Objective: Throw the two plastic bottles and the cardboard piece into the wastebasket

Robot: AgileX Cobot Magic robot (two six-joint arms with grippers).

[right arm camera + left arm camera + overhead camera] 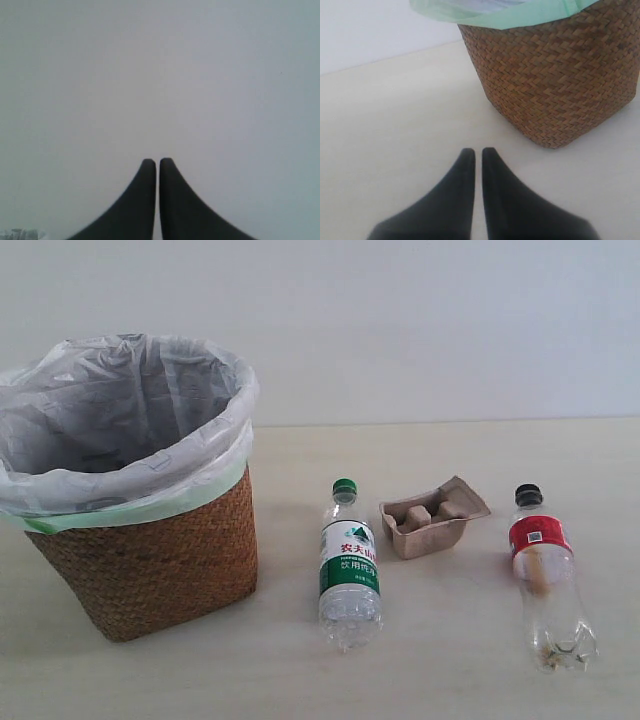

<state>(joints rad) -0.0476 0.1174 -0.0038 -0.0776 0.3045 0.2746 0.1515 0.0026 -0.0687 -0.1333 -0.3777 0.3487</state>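
The wicker wastebasket (150, 560) with its white bag liner stands at the left of the exterior view. To its right lie the green-capped bottle (349, 568), the brown cardboard piece (433, 516) and the black-capped, red-label bottle (545, 575), side by side on the table. Neither gripper shows in the exterior view. In the left wrist view my left gripper (478, 152) is shut on nothing, low over the table, a short way from the wastebasket (560, 75). My right gripper (158, 162) is shut, empty, against a blank grey surface.
A pale wooden table (450, 670) carries everything, with a white wall behind. Bare tabletop (390, 125) lies around the left gripper. A small pale scrap (20, 234) shows at one corner of the right wrist view.
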